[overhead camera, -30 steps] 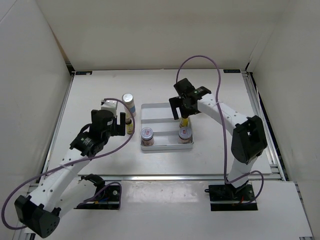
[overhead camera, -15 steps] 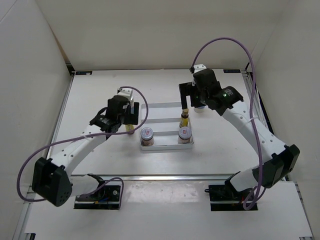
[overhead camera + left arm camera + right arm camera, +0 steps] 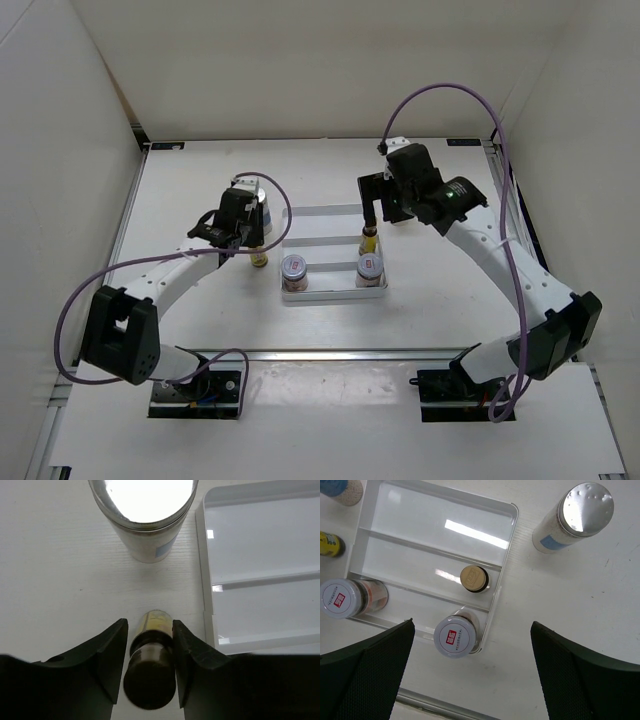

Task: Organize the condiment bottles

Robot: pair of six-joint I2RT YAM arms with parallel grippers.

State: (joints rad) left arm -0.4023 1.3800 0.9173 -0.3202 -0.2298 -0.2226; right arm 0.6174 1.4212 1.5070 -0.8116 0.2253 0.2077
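Note:
My left gripper [image 3: 149,626] is closing on a slim amber bottle [image 3: 150,672] with a dark cap, which stands on the table left of the white tray [image 3: 250,580]. Just beyond it is a tall white silver-capped bottle [image 3: 145,510]. In the top view this gripper [image 3: 250,238] is over the amber bottle [image 3: 259,258]. My right gripper [image 3: 472,625] hangs wide open and holds nothing, high above the tray's right end [image 3: 372,212]. In the tray, a second amber bottle [image 3: 474,578] stands behind two squat jars [image 3: 454,636] [image 3: 339,598]. A second white bottle [image 3: 572,517] stands right of the tray.
White walls close in the table on the left, back and right. The tray's rim [image 3: 335,296] and its two inner ribs stand a little above the table. A metal rail [image 3: 330,353] runs along the near edge.
My left arm has reached forward to the amber bottle and its jaws are closing around it. My right gripper has risen off the tray's amber bottle and stays open.

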